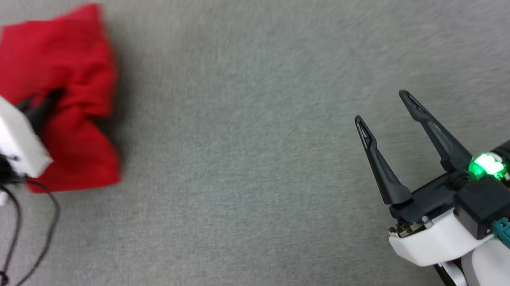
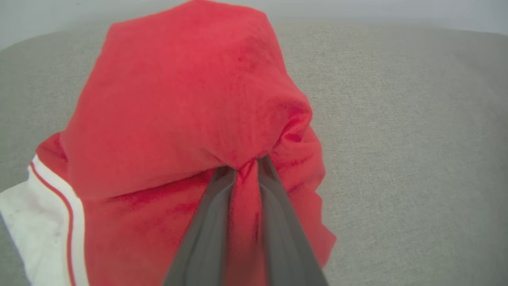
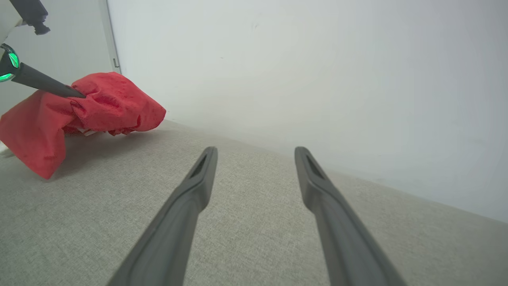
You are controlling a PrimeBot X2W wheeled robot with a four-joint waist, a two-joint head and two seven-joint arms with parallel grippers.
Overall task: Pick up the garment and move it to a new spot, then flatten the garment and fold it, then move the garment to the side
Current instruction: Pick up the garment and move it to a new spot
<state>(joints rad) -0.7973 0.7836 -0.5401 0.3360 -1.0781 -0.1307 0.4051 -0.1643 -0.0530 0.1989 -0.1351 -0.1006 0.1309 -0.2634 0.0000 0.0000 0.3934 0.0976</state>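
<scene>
The garment (image 1: 68, 87) is a bunched red jersey at the upper left of the head view, on the grey fabric surface. My left gripper (image 1: 55, 96) is shut on a pinch of its red cloth near the middle. In the left wrist view the garment (image 2: 178, 99) rises in a peak over my two fingers, with red cloth pressed between them at the left gripper (image 2: 246, 165), and a white sleeve with red stripes (image 2: 43, 214) hangs at the lower left. The right wrist view shows the garment (image 3: 107, 105) partly lifted at the far left. My right gripper (image 1: 383, 107) stands open and empty at the lower right.
The grey fabric surface (image 1: 252, 114) stretches wide between the two arms. A pale wall (image 3: 317, 79) rises behind the surface's far edge. Black cables (image 1: 12, 247) trail from my left arm at the lower left.
</scene>
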